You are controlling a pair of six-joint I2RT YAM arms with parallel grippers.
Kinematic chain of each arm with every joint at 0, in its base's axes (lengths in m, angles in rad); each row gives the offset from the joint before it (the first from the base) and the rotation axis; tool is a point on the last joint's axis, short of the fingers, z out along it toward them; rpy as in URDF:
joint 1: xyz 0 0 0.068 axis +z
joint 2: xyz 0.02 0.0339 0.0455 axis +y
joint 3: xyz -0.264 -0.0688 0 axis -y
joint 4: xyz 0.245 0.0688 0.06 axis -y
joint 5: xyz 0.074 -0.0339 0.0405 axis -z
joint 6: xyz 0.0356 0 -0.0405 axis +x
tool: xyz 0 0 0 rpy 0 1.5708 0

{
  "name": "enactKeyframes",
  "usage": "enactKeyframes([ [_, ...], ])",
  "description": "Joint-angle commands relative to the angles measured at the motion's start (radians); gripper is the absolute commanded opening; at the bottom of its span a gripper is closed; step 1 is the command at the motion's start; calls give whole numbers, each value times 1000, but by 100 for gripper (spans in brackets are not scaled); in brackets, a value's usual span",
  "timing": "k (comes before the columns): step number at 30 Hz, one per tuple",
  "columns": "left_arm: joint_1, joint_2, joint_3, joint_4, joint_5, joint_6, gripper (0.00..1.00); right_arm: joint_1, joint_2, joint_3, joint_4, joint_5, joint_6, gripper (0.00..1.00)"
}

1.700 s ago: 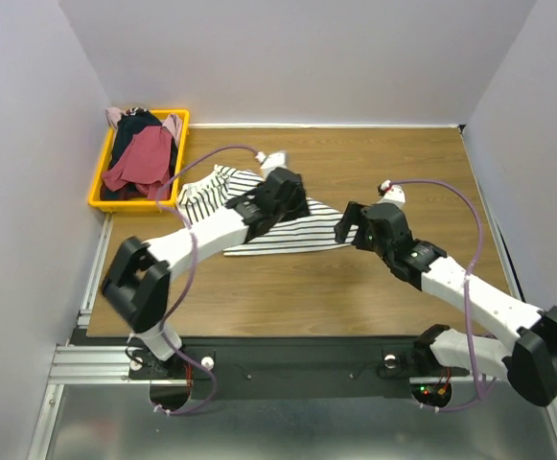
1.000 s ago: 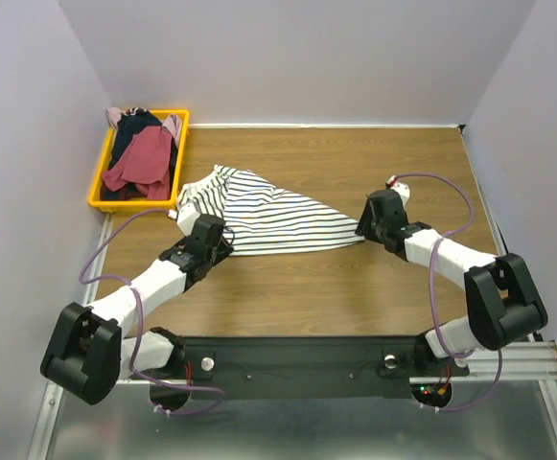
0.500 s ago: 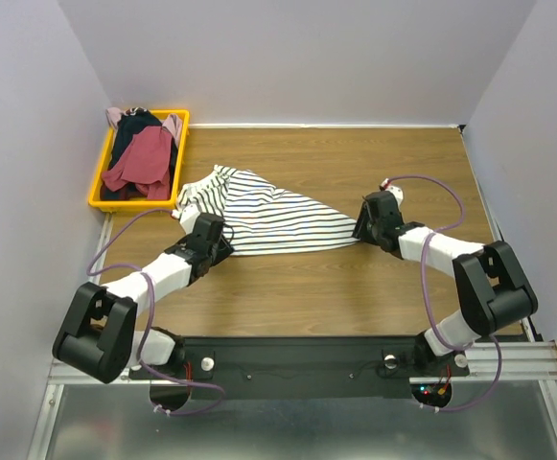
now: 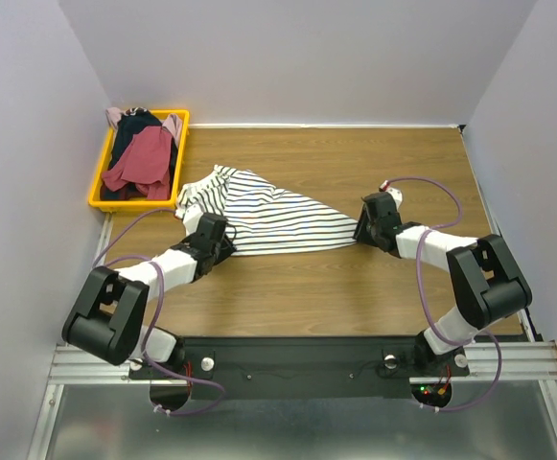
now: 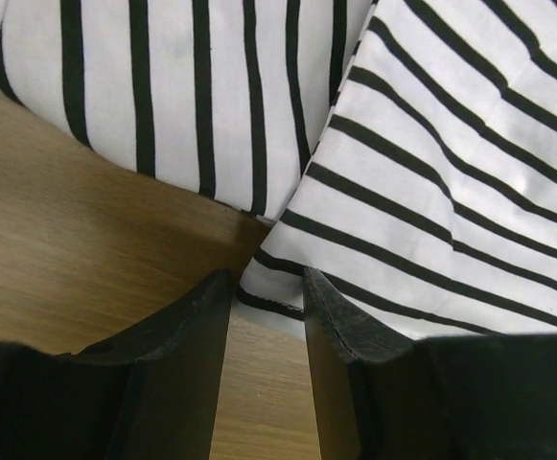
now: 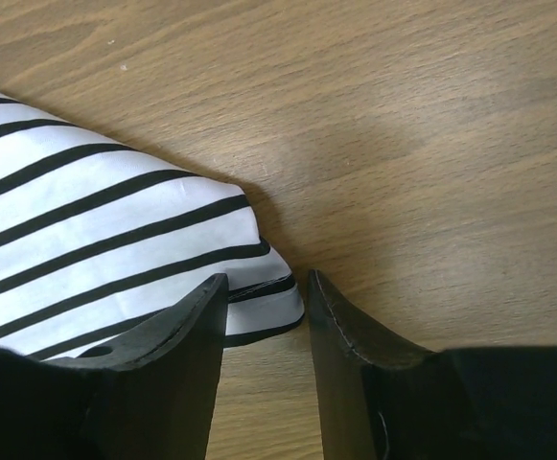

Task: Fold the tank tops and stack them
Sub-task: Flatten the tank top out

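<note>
Two robot limbs at work, a left arm (image 4: 153, 273) and a right arm (image 4: 441, 245), ending in two claws: one left gripper (image 4: 218, 237), one right gripper (image 4: 366, 226), each with two black fingers (image 5: 177, 335), four in all. Between the claws lies one striped tank top (image 4: 268, 220). Beyond the left claw, on its outer side, stands one yellow bin (image 4: 129, 203) heaped with three colours: one dark red top (image 4: 142, 153), one navy top (image 4: 134, 126), one pale pink top (image 4: 115, 117); any more beneath cannot be counted. Four tank tops in sight. One table (image 4: 355, 163). Two purple cables (image 4: 105, 251), one trailing behind each claw.
</note>
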Motion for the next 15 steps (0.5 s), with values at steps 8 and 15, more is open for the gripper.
enactKeyframes([
  [8, 9, 59, 26, 56, -30, 42, 15, -6, 38, 26, 37, -31, 24, 25],
  [15, 9, -16, 86, 13, 17, 90, 0, -8, -48, 84, -15, -93, 30, 1],
])
